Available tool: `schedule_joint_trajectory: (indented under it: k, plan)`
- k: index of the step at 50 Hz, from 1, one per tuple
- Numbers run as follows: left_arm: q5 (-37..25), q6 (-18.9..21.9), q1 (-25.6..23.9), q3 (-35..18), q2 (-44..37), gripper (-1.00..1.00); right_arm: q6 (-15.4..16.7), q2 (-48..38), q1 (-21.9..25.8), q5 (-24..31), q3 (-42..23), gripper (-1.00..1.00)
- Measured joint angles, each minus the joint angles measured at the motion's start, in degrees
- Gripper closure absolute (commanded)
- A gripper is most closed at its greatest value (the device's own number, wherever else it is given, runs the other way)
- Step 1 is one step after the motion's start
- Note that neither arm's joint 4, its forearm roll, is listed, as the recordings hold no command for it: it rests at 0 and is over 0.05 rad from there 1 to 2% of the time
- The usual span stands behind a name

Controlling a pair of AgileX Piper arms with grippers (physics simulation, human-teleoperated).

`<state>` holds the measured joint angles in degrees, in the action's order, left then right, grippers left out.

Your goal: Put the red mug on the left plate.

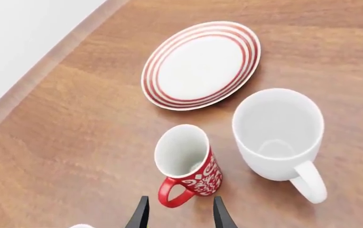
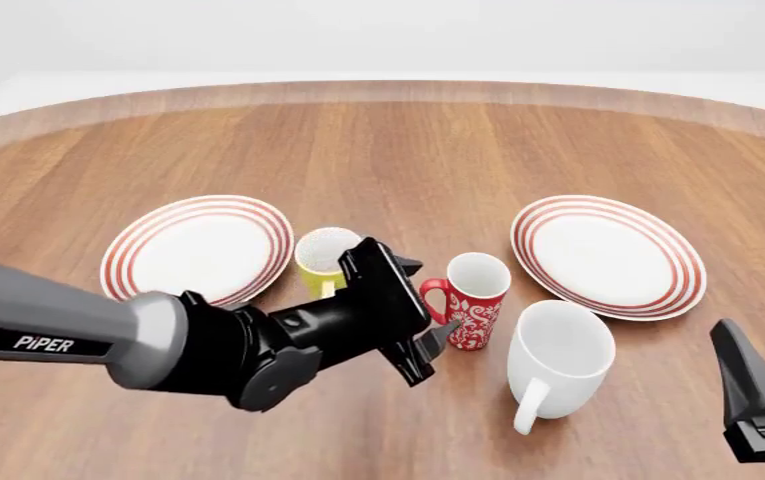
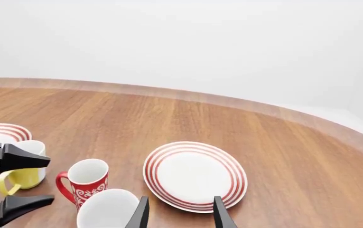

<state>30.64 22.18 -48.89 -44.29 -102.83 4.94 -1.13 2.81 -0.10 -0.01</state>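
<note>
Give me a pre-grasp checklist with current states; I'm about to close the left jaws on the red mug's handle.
1. Left gripper open: ok.
2. Red mug upright on the table: ok.
3. Its handle faces the left gripper, just ahead of the jaws: ok.
4. Handle actually between the jaws: not ok, not yet.
5. Left plate bare: ok.
6. White mug and yellow mug stand close on either side: not ok, tight.

— Where's the slim mug [image 2: 474, 300] from the left gripper [image 2: 425, 300]?
— Just past its fingertips, handle toward them.
— And around it?
— Big mug [image 2: 560, 360] right of it, one plate [image 2: 198, 248] behind-right, another [image 2: 609, 254] far left.
</note>
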Motion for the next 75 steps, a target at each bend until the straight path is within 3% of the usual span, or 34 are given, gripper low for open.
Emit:
schedule_joint_trajectory:
  k: [65, 66, 75]
  plan:
    - [-1.0, 0.4, 2.1, -4.8, -6.7, -1.00, 0.0, 1.0, -0.3, 0.8, 0.0, -1.00]
    - [-1.0, 0.4, 2.1, -4.8, -6.8, 1.00, 0.0, 1.0, -0.3, 0.8, 0.0, -1.00]
    - [-0.8, 0.5, 2.8, -5.3, -6.7, 1.00, 0.0, 0.8, -0.3, 0.6, 0.0, -1.00]
